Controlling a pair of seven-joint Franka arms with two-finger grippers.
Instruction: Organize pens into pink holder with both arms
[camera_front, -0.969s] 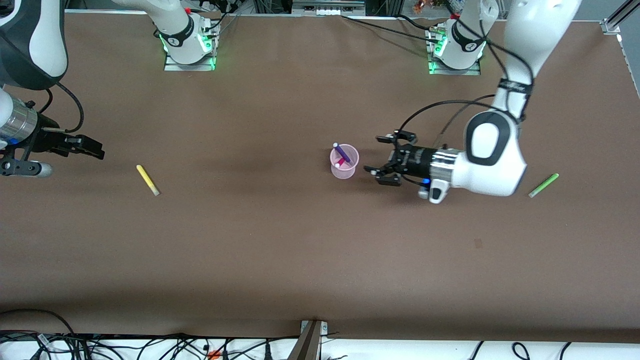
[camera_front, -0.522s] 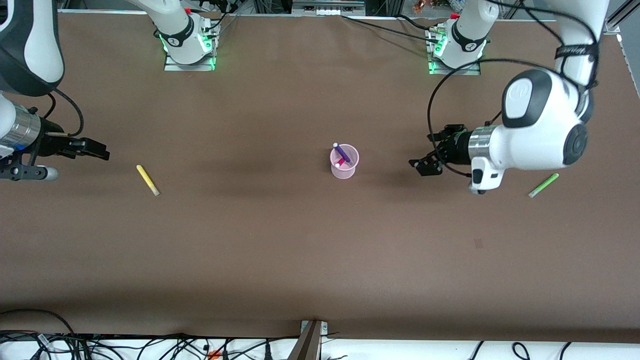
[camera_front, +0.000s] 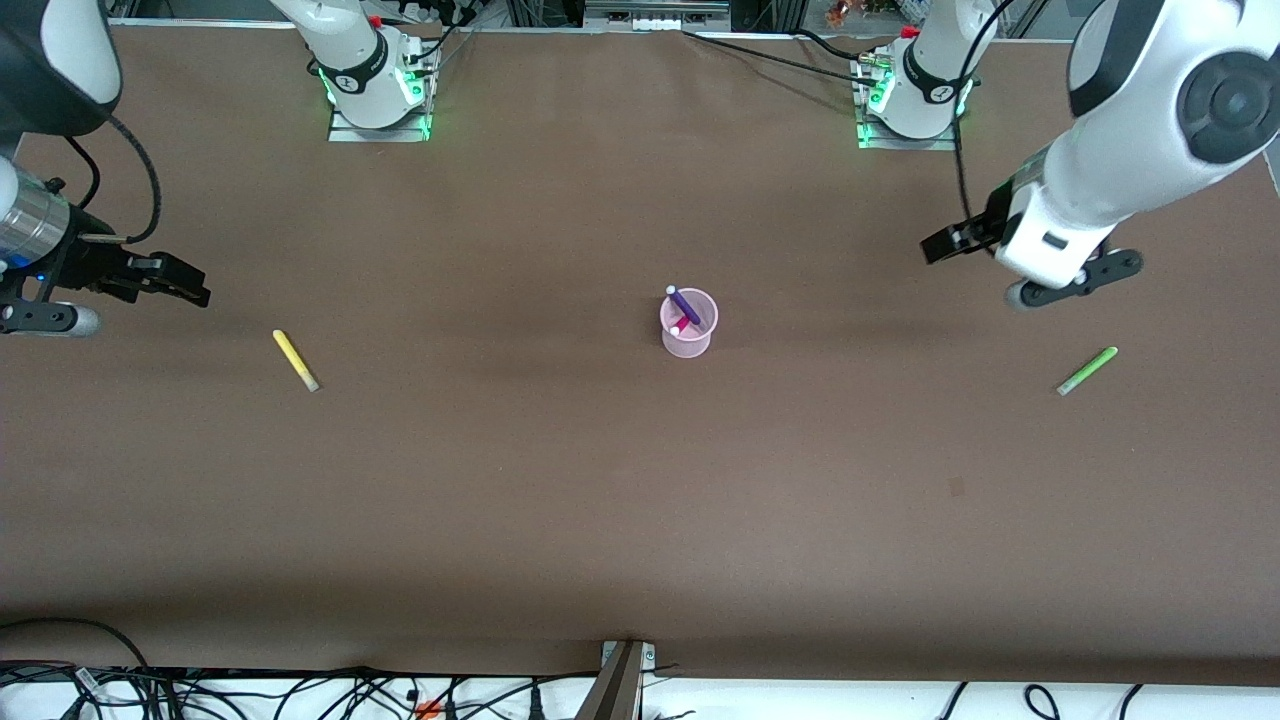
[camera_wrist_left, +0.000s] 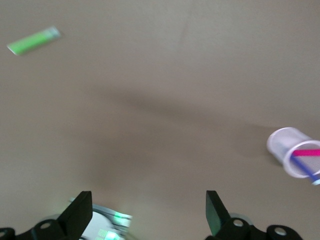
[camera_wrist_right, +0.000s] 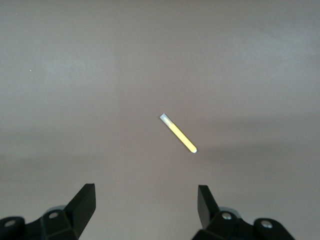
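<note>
On the bench toward the right arm's end, the yellow pen (camera_front: 295, 360) lies slantwise just below the empty right hand (camera_front: 190, 290), fingers apart; the left hand (camera_front: 945, 243), also spread, hangs nearest the green pen (camera_front: 1087, 371), cup (camera_front: 689, 343) between.

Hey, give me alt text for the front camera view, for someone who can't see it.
A pink holder stands mid-table with a purple pen and a magenta pen in it. A yellow pen lies toward the right arm's end and a green pen toward the left arm's end. The right gripper and left gripper hang open, empty.
</note>
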